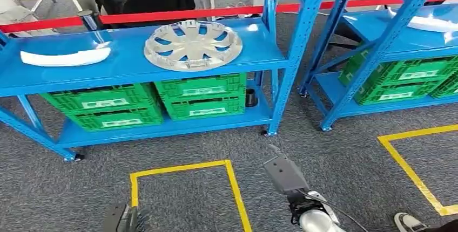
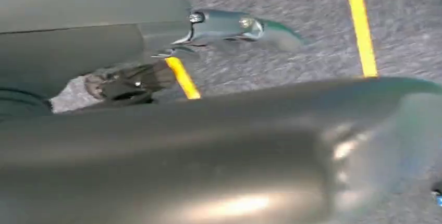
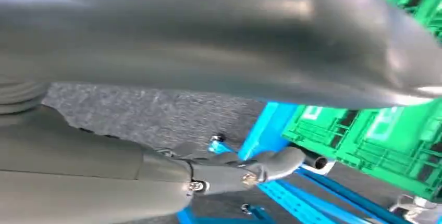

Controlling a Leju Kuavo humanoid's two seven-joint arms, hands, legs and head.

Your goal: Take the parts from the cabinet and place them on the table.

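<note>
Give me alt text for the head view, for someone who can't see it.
A silver wheel cover and a long white part lie on the top shelf of a blue rack, above green crates. The robot's right hand hangs low over grey carpet marked with yellow tape.

It looks like a warehouse or factory storeroom: blue steel racks (image 1: pixel 302 38) carry car parts such as a hubcap (image 1: pixel 193 45), green plastic crates (image 1: pixel 200 96) fill lower shelves, and yellow tape (image 1: pixel 235 189) marks the grey carpeted floor.
</note>
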